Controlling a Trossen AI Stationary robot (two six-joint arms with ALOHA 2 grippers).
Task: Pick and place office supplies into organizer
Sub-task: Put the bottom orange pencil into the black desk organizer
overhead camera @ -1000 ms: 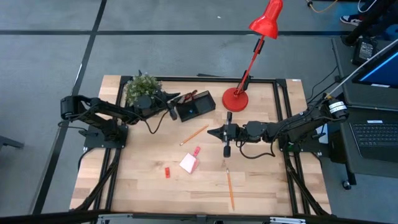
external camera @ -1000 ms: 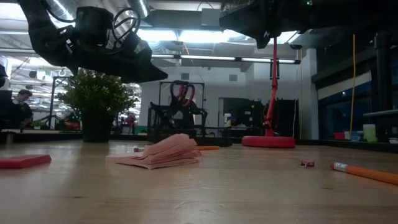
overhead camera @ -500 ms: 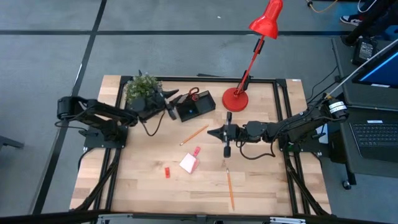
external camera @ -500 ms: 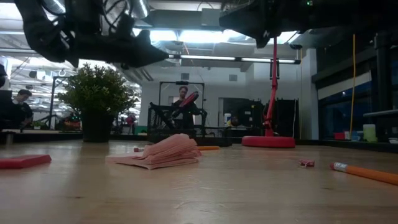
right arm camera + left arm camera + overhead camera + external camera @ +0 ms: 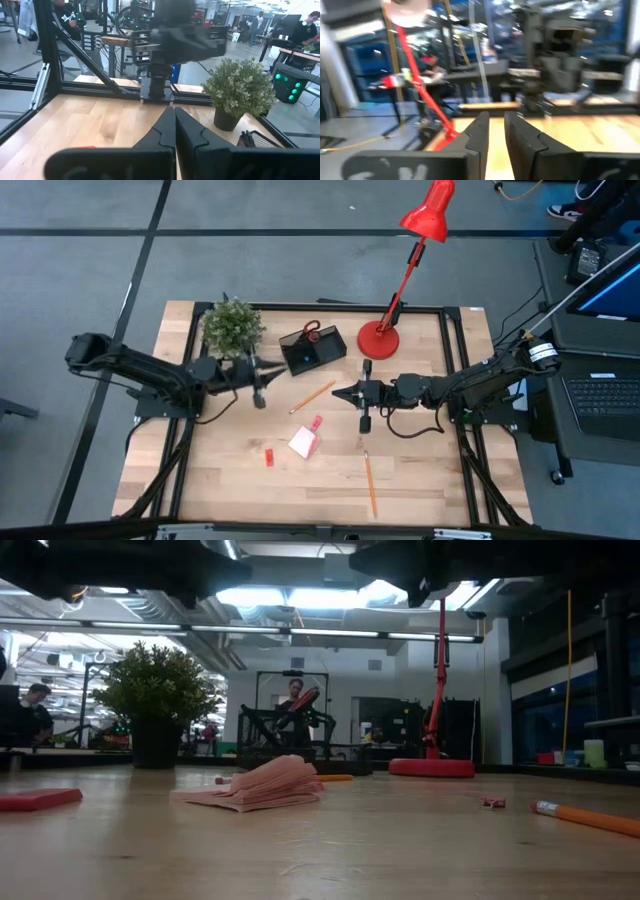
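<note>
Looking down, high view: pale wooden table (image 5: 230,480) in a black frame, two dark arms reaching toward its middle.
Left gripper (image 5: 259,395): over the table's left half, short of the black rectangular mesh organizer (image 5: 313,350); nothing held.
Right gripper (image 5: 341,393): near the table's centre, empty.
Organizer place: near the far edge, between the small green potted plant (image 5: 232,326) and the round base of the red desk lamp (image 5: 379,338); red-handled scissors (image 5: 311,333) stand in it.
Loose supplies: orange pencil (image 5: 313,396) at mid-table, second orange pencil (image 5: 370,484) toward the near edge, white-and-pink square note pad (image 5: 303,441), small red block (image 5: 269,457).
Low view: fanned pink note pad (image 5: 262,786) on the wood, red block (image 5: 38,799) by the left edge, pencil's eraser end at right; plant, lamp pole and ceiling lights behind; a person sits far left.
Left wrist view: fingers (image 5: 479,136) a narrow gap apart, pinching nothing; lamp stem and blurred room beyond.
Right wrist view: fingers (image 5: 165,125) pressed together, empty; plant (image 5: 239,90) and organizer's mesh corner (image 5: 260,139) ahead, people in the workshop behind.
</note>
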